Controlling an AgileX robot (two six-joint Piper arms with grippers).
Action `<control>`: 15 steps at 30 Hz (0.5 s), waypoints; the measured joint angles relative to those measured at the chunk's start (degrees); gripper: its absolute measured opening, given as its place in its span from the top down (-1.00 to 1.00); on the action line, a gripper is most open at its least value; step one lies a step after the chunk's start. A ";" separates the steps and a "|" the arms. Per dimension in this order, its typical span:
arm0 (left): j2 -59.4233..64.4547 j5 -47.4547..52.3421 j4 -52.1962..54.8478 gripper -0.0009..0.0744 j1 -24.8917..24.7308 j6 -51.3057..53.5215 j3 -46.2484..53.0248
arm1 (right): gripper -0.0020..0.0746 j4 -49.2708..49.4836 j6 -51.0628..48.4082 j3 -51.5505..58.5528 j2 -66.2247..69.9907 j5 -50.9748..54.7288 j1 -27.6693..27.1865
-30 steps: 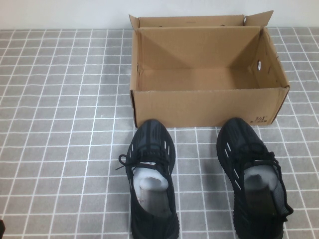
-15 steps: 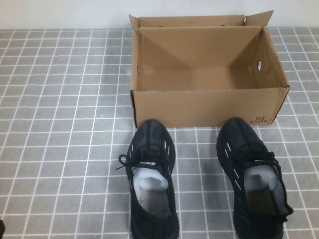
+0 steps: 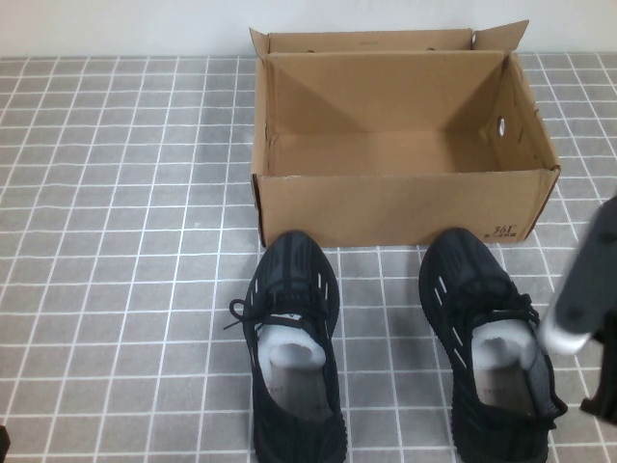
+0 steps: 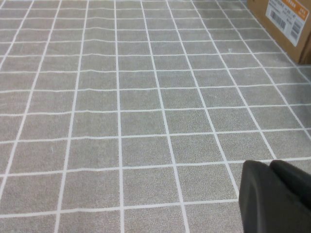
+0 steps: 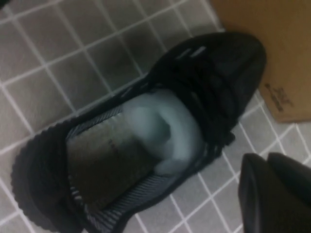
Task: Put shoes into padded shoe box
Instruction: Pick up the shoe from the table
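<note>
Two black knit sneakers stand side by side on the tiled mat, toes toward the box: the left shoe (image 3: 292,347) and the right shoe (image 3: 492,352). The open brown shoe box (image 3: 400,207) stands just behind them and is empty. My right arm (image 3: 586,285) reaches in from the right edge, above the right shoe's outer side. In the right wrist view my right gripper (image 5: 266,162) is shut and empty, hovering beside the right shoe (image 5: 146,136). My left gripper (image 4: 269,167) is shut and empty over bare mat, far left of the shoes.
A grey mat with a white grid (image 3: 116,241) covers the table. A white wall runs behind the box. A corner of the box with a barcode label (image 4: 286,19) shows in the left wrist view. The box's printed corner (image 5: 279,97) lies near the right shoe's toe.
My right arm has come into the high view from the right edge, next to the right shoe. The shoes, the box and the left arm have not moved.
</note>
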 joint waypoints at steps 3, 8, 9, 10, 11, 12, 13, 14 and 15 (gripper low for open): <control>0.00 0.00 0.00 0.99 0.00 0.00 0.00 | 0.84 -4.43 -0.24 0.00 1.34 -0.10 3.90; 0.00 0.00 0.00 0.99 0.00 0.00 0.00 | 0.38 -6.13 -0.24 -0.14 3.17 -1.56 5.40; 0.00 0.00 0.00 0.99 0.00 0.00 0.00 | 0.27 -6.29 -0.24 -0.24 3.57 -1.67 5.40; 0.00 0.00 0.00 0.99 0.00 0.00 0.00 | 0.20 -6.33 -0.24 -0.27 4.18 -1.78 5.49; 0.00 0.00 0.00 0.99 0.00 0.00 0.00 | 0.16 -6.42 -0.24 -0.27 4.62 -1.79 5.49; 0.00 0.00 0.00 0.99 0.00 0.00 0.00 | 0.13 -6.56 -0.24 -0.27 5.21 -1.91 5.63; 0.00 0.00 0.00 0.99 0.00 0.00 0.00 | 0.11 -6.84 -0.24 -0.27 5.86 -2.04 5.63; 0.00 0.00 0.00 0.99 0.00 0.00 0.00 | 0.10 -7.08 -0.13 -0.31 6.40 -2.04 5.77; 0.00 0.00 0.00 0.99 0.00 0.00 0.00 | 0.09 -7.37 -0.13 -0.31 7.10 -2.17 5.76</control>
